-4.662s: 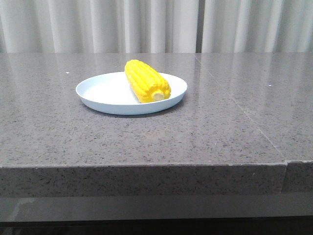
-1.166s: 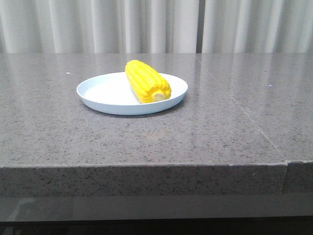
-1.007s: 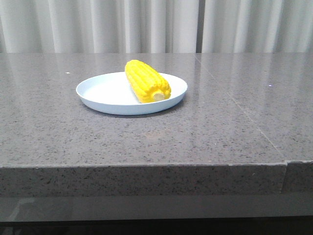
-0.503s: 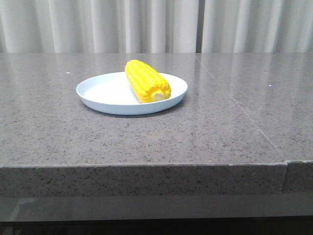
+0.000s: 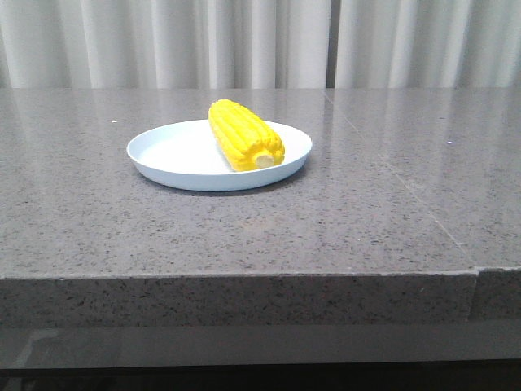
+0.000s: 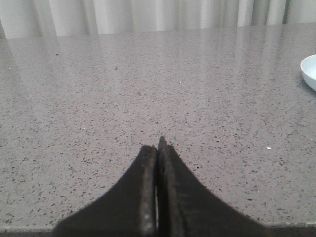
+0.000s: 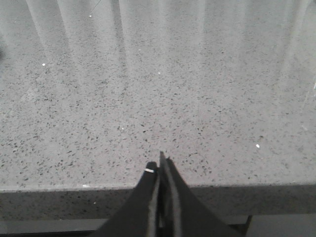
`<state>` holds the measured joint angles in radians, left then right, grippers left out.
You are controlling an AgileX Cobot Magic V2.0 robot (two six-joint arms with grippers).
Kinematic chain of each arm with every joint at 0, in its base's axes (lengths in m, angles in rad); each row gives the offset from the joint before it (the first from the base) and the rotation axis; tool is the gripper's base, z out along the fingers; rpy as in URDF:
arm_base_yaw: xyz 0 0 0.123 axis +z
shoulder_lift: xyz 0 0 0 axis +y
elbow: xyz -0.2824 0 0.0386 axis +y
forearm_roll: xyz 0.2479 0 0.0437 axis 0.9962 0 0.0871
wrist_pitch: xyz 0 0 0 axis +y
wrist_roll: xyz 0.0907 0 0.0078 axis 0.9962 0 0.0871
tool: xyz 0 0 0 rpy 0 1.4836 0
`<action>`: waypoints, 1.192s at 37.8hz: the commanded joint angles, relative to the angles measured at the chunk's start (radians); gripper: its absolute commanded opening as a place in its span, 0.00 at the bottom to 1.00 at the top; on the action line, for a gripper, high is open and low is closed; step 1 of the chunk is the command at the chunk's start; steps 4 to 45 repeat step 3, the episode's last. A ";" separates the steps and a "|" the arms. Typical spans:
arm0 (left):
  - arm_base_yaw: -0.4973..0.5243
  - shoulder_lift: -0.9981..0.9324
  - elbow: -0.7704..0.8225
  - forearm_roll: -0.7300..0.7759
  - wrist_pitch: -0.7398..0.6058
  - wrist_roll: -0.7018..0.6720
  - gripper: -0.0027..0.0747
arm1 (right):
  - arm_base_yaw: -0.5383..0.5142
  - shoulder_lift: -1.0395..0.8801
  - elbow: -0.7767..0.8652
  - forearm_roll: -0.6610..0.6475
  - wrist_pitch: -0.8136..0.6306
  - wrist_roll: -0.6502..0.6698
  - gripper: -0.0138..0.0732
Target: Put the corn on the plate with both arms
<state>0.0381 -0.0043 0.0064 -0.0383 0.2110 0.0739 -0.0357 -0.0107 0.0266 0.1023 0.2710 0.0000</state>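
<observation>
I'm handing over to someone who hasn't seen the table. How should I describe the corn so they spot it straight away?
On the grey speckled stone table, find the round pale blue plate left of centre. The corn lies on the plate's right half, cream stub end towards the camera. It is the only bright yellow, ridged thing in sight.

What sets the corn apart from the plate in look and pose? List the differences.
The corn is bright yellow with ridged kernel rows; the plate is pale blue-white and smooth. The corn is a rounded cob lying on its side, its cream stub end toward the camera; the plate is round, shallow and flat on the table. The corn is shorter than the plate is wide. Both sit together, the corn on the plate's right half.
</observation>
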 commanded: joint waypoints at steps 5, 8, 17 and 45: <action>0.001 -0.019 0.002 -0.010 -0.083 -0.001 0.01 | -0.007 -0.012 -0.016 0.002 -0.072 -0.011 0.16; 0.001 -0.019 0.002 -0.010 -0.083 -0.001 0.01 | -0.007 -0.012 -0.016 0.002 -0.072 -0.011 0.16; 0.001 -0.019 0.002 -0.010 -0.083 -0.001 0.01 | -0.007 -0.012 -0.016 0.002 -0.072 -0.011 0.16; 0.001 -0.019 0.002 -0.010 -0.083 -0.001 0.01 | -0.007 -0.012 -0.016 0.002 -0.072 -0.011 0.16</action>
